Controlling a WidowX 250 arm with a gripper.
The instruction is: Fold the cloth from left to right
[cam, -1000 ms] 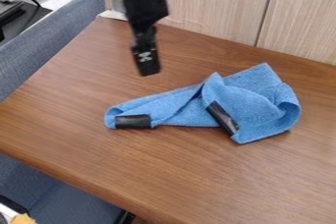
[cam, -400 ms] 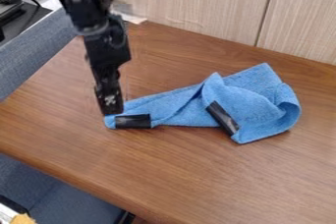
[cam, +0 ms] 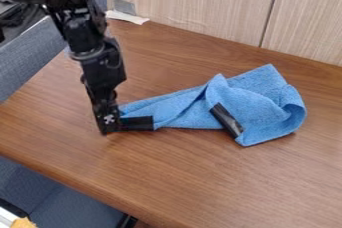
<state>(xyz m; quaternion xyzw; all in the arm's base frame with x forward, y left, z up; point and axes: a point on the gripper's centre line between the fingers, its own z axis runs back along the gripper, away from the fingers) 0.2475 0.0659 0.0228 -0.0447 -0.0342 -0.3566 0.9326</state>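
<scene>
The brown wooden table (cam: 200,182) is filling most of the frame, with pale wood panels (cam: 194,2) standing behind it along the top. The black arm (cam: 87,37) is slanting down from the upper left. The blue cloth (cam: 184,111) is lying across the middle and right of the frame, its narrow end pointing left and its wider, rumpled part bunching up at the right. The gripper (cam: 109,126) is hanging left of centre, right at that narrow end; whether it is standing wide or narrow, or pinching fabric, I cannot tell. Just beside it, one dark strip (cam: 138,123) is crossing the cloth's left end, while another dark strip (cam: 227,120) is sitting at a slant on the bunched part.

The cloth is probably going to behave as something light, limp and hard to break, sagging wherever nothing is supporting it. The left end is offering the best hold, around the strip's outer edge, where the material is looking flatter. The strip may be proving a little stiffer and slicker than the weave, so a shallow pinch could be slipping off.
</scene>
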